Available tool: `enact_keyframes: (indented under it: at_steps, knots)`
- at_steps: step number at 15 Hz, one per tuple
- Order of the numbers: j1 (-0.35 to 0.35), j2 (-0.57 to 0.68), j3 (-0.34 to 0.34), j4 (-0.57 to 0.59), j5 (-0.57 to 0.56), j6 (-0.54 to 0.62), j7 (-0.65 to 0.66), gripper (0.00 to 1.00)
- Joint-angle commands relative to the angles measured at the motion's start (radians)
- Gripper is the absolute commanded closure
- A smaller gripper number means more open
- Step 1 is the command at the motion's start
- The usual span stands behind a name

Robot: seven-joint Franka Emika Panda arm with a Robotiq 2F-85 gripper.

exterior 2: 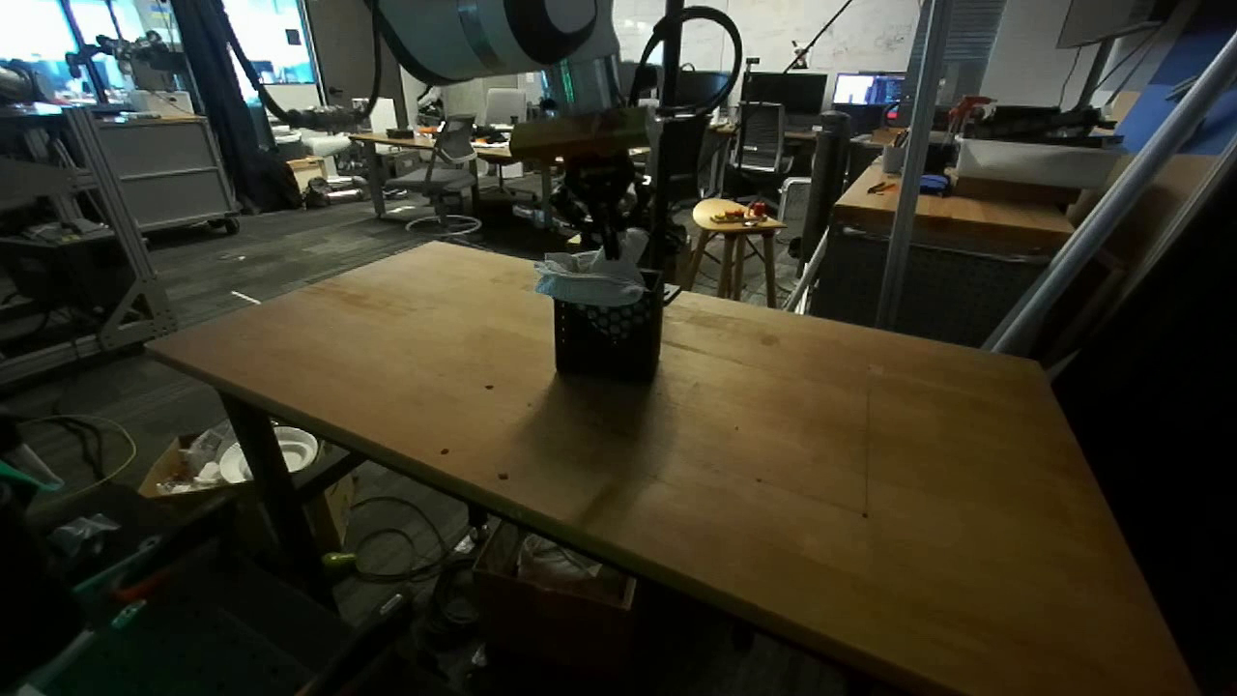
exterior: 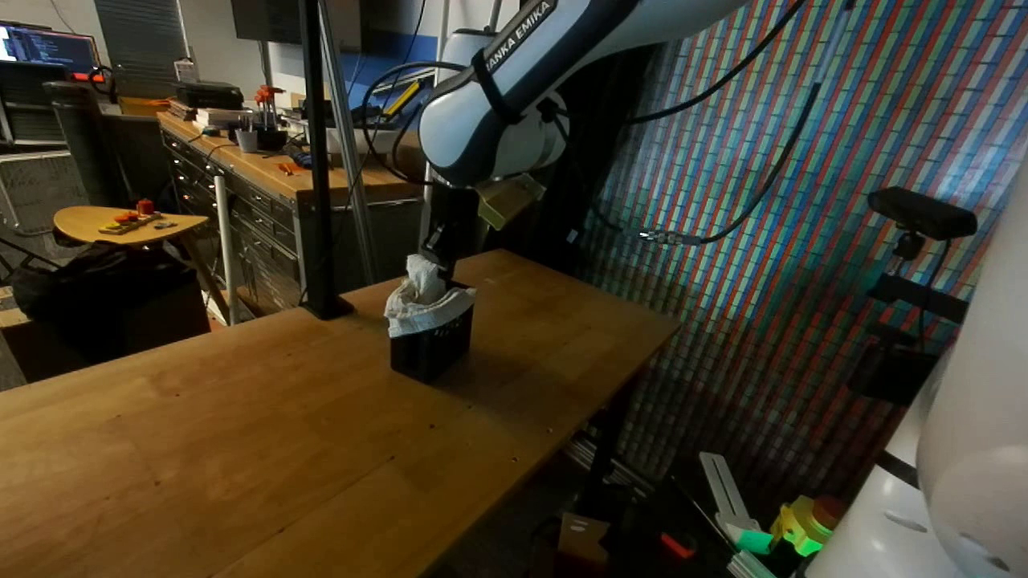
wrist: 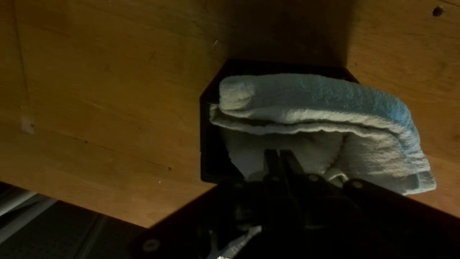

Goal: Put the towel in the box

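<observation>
Fuzzy, folded towel [wrist: 323, 95] overhangs a perforated box [exterior 2: 607, 348]; claw [wrist: 279, 154] nearly closed, any hold unclear.

Black box [exterior 2: 607, 350] on wooden table [exterior 2: 763, 454]

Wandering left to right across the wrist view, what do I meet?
Pale patch on the wooden table, small dark spot, left edge of the black box, pale towel, dark hole near the top-right corner.

Under my claw [wrist: 279, 153] I see a wooden table [exterior: 241, 449]; well apart from the claw, a stool [exterior: 84, 220] and a lit screen [exterior: 56, 50] in both exterior views, and, lower, a white plate [exterior 2: 288, 451].
</observation>
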Motion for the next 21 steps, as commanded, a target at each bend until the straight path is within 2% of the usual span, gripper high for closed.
enact_keyframes:
  at_steps: [1, 7, 10, 13, 15, 19, 21]
  knots:
    - [0.037, -0.077, -0.018, -0.030, -0.069, -0.015, 0.065, 0.92]
    - [0.054, -0.078, -0.010, 0.004, -0.086, -0.004, 0.061, 0.87]
    - [0.054, -0.044, -0.008, 0.021, -0.065, 0.009, 0.041, 0.60]
    - [0.049, -0.005, -0.006, 0.035, -0.045, 0.023, 0.020, 0.41]
    - [0.043, 0.033, -0.005, 0.057, -0.029, 0.033, -0.001, 0.38]
    - [0.028, 0.103, 0.002, 0.122, -0.007, 0.036, -0.046, 0.48]
    - [0.020, 0.135, 0.005, 0.151, 0.003, 0.038, -0.064, 0.49]
